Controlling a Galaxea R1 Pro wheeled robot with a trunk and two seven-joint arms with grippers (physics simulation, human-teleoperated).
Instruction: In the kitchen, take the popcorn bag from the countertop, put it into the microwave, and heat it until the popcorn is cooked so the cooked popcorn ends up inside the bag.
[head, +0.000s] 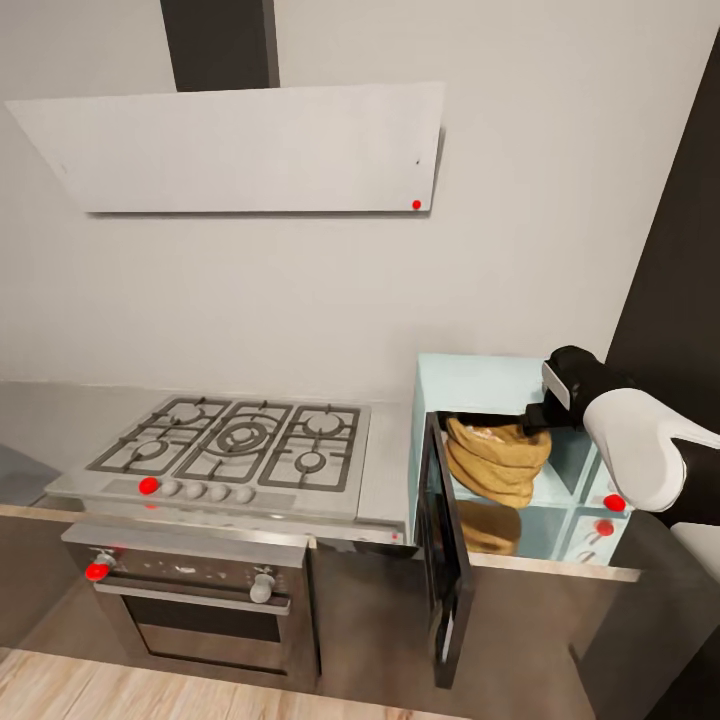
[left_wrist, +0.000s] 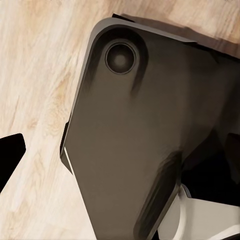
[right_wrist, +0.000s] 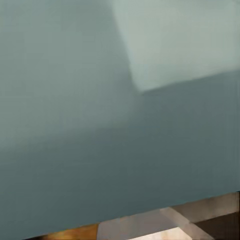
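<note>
Here the right gripper, its closure hidden, holds the popcorn bag inside the open microwave. Next likely: release, withdraw, shut the door.

Right gripper jaws hidden behind popcorn bag (inside microwave); grip unclear.

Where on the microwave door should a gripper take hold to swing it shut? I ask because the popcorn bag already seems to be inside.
Probably the door's free vertical edge, which juts out toward the robot. Its hinge side looks to be at the microwave's left front corner, so coming from the left, over the stove side, and pushing right should close it. The popcorn bag sits inside, with the right gripper beside it.
</note>
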